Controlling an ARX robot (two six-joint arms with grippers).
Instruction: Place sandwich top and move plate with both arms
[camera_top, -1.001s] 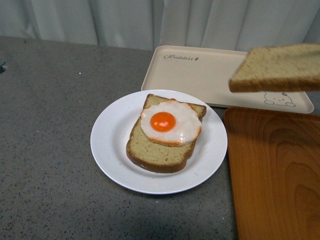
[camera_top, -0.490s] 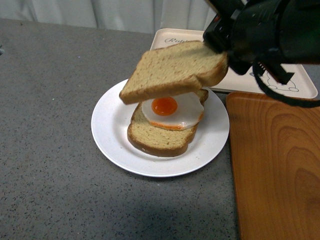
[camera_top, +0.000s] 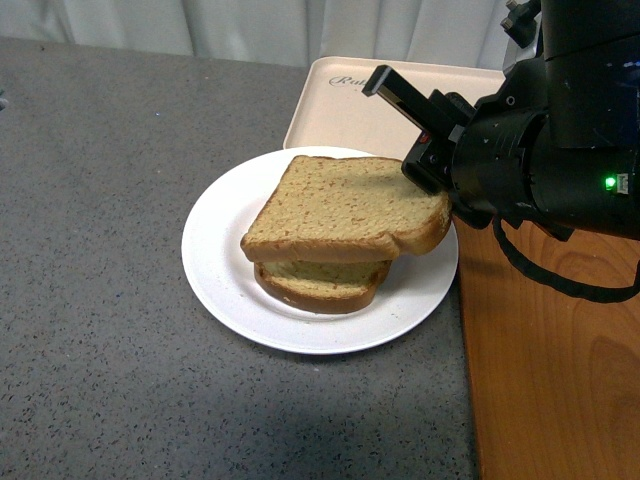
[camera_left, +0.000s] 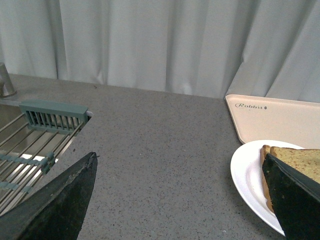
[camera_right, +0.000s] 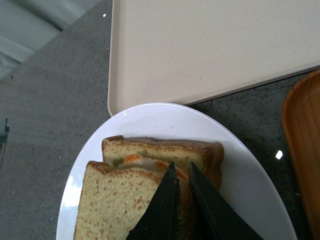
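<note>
Now, right end effector (camera_right: 182, 167) at sandwich top (camera_top: 340, 205), clamped or apart unclear; left end effector (camera_left: 178, 156) wide apart, empty

This is a kitchen, though it looks staged for testing more than lived in. A grey speckled worktop (camera_top: 100, 250) runs up to a sunken steel sink (camera_left: 12, 117) with a wire rack (camera_left: 30, 160) laid across it, and the base of a tap (camera_left: 6, 85) stands at its far edge. Food things sit out on the worktop: a white plate (camera_top: 215, 270) of sliced bread (camera_top: 340, 205), a beige tray (camera_top: 340, 115) and a wooden tray (camera_top: 550, 380). A plain pale curtain (camera_left: 150, 45) hangs where a wall would be, and a black robot arm (camera_top: 560, 130) works over the plate.
</note>
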